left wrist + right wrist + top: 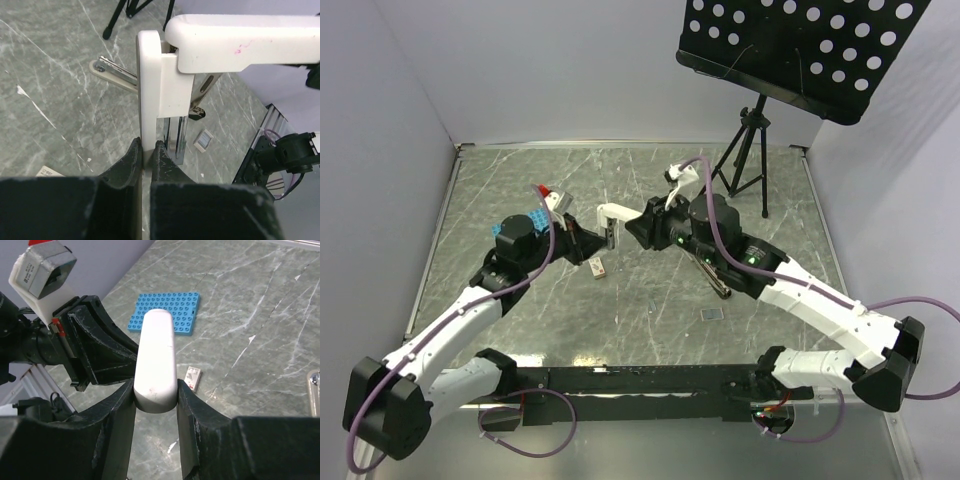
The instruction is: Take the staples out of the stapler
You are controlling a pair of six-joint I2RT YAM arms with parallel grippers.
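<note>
The white stapler [615, 213] hangs above the table between my two arms, hinged wide open. My left gripper [147, 145] is shut on the narrow white upright part [150, 100], and the silvery metal channel [177, 137] hangs just beside its fingers. The white top cover [240, 42] juts off to the right at a right angle. My right gripper [156, 390] is shut on the rounded end of that cover [156, 355]. In the top view the left gripper [595, 238] and the right gripper [638, 222] face each other. I cannot make out the staples.
A small tan block [598, 267] lies on the table below the stapler. A beige and metal elongated tool [715, 280] and a small grey square piece [712, 315] lie under my right arm. A blue studded plate [165, 312] sits by my left arm. A black tripod [745, 150] stands at the back right.
</note>
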